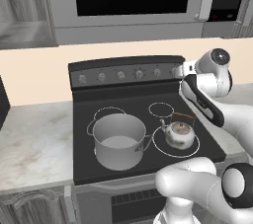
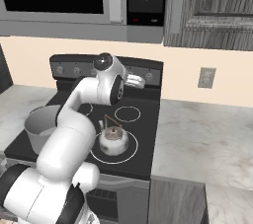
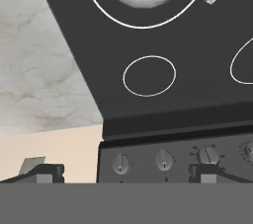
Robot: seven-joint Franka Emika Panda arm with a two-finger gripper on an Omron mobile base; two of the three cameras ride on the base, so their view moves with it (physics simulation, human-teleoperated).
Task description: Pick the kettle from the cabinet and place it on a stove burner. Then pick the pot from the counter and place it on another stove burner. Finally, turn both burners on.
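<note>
Jaws of the gripper [image 3: 126, 172] stand wide, empty, before the stove knobs [image 3: 163, 160] at bottom centre. Kettle [image 1: 179, 134] sits right of centre on a large ring; pot [image 1: 118, 140] beside it, left of centre.

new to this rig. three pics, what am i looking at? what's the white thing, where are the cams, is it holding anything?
The white thing is a robot arm in a rendered kitchen. Two pictures come from cameras behind it, left and right; the third looks along its gripper. On the black cooktop stand a grey pot and a small white kettle, each on a large burner ring. The gripper is open, holds nothing, and hovers by the knobs on the back panel. Pale stone counter lies on both sides.
</note>
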